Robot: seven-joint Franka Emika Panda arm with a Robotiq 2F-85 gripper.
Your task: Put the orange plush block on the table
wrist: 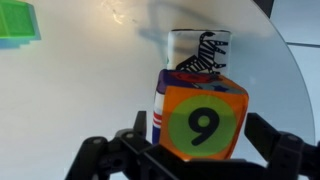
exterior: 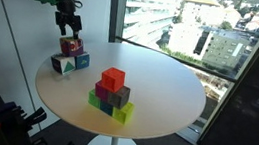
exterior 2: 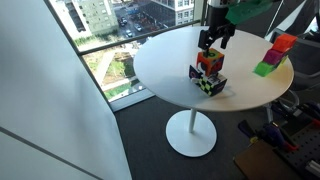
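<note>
The orange plush block shows an orange face with a black 9 in a green circle. It sits on top of teal-and-white cubes near the edge of the round white table. It shows in both exterior views. My gripper is open, directly over the block, with one finger on each side of it and not pressing on it. In the exterior views the gripper hangs just above the stack. A cube with a zebra picture lies beneath the block.
A second stack stands mid-table: a plain orange-red cube on magenta, grey and green cubes; it also shows in an exterior view. A green cube shows in the wrist view. Large windows and a drop to the floor surround the table.
</note>
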